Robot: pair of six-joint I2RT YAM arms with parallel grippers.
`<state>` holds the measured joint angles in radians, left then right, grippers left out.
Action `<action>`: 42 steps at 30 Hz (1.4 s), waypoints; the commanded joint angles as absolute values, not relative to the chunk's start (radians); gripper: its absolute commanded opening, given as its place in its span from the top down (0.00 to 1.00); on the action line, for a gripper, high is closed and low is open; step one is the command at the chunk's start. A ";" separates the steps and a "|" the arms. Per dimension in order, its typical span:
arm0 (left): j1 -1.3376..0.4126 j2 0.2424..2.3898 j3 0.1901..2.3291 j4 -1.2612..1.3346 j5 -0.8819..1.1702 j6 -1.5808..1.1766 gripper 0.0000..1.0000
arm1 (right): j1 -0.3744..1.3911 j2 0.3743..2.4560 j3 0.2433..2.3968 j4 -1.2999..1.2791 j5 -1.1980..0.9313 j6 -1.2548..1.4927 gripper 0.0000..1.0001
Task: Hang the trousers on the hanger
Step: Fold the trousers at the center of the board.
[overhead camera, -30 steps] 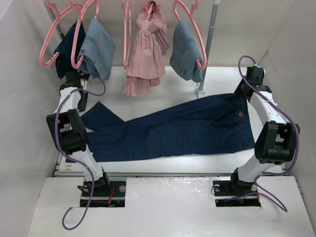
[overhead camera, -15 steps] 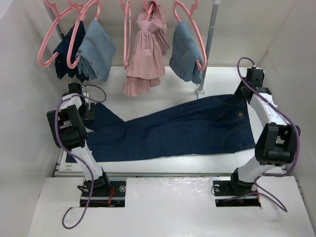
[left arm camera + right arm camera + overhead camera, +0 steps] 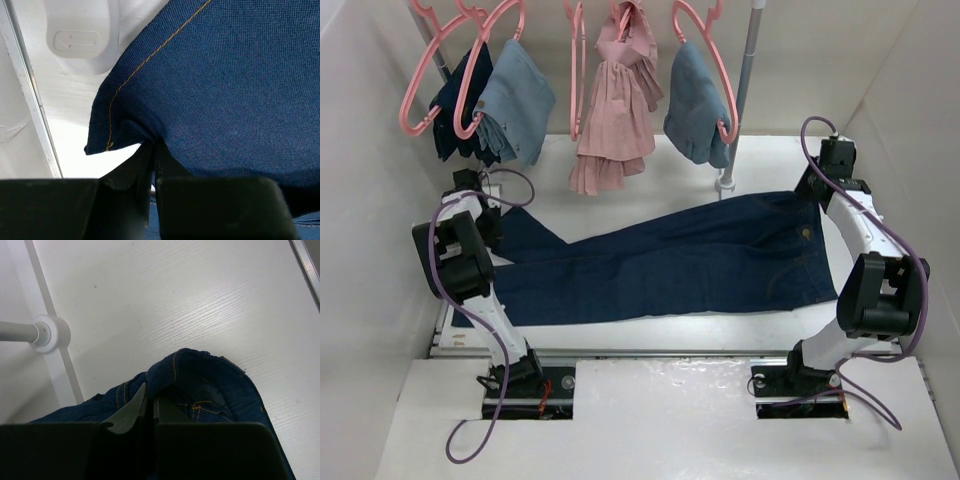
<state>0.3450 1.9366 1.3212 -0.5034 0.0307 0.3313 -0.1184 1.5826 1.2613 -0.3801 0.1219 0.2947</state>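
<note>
- The trousers [image 3: 670, 260] lie flat across the table [image 3: 620, 160], legs leftward; heavy cloth may sag or drag when lifted.
- Left gripper [image 3: 152, 150] pinches only a hem corner; it could slip out.
- Right gripper [image 3: 151, 397] nips the waistband edge; same risk.

One pair of dark navy trousers [image 3: 690, 260] lay on the table [image 3: 650, 165], and two robot arms [image 3: 865, 240] stood at its near edge. Above the far edge hung at least five pink hangers [image 3: 576, 80]; overlapping hooks near the left corner made the exact count uncertain. On them were two light blue denim garments [image 3: 520, 100], one pink dress [image 3: 615, 110] and one dark garment [image 3: 450, 110].
</note>
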 commanded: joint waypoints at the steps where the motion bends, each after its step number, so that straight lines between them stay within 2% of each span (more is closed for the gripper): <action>1: 0.362 2.033 1.276 -0.472 0.052 0.353 1.00 | -0.127 1.551 1.259 -0.308 0.120 0.290 1.00; 5: 0.362 1.984 1.345 -0.557 0.061 0.362 1.00 | -0.127 1.531 1.259 -0.308 0.120 0.290 1.00; 8: 0.362 1.928 1.495 -0.672 0.034 0.371 1.00 | -0.127 1.531 1.279 -0.319 0.140 0.290 1.00; 13: 0.362 1.856 1.710 -0.822 -0.129 0.454 1.00 | -0.178 1.474 1.267 -0.273 0.149 0.345 1.00; 20: 0.362 1.789 1.720 -0.873 -0.199 0.497 1.00 | -0.279 1.378 1.184 -0.163 0.149 0.413 1.00; 27: 0.362 1.789 1.644 -0.841 -0.106 0.459 1.00 | -0.288 1.422 1.141 -0.163 0.078 0.413 1.00; 36: 0.362 1.707 1.758 -0.605 0.054 0.280 1.00 | -0.288 1.459 1.183 -0.110 -0.032 0.379 1.00; 42: 0.362 1.726 1.858 -0.591 0.138 0.201 1.00 | -0.288 1.437 1.180 -0.026 -0.083 0.365 1.00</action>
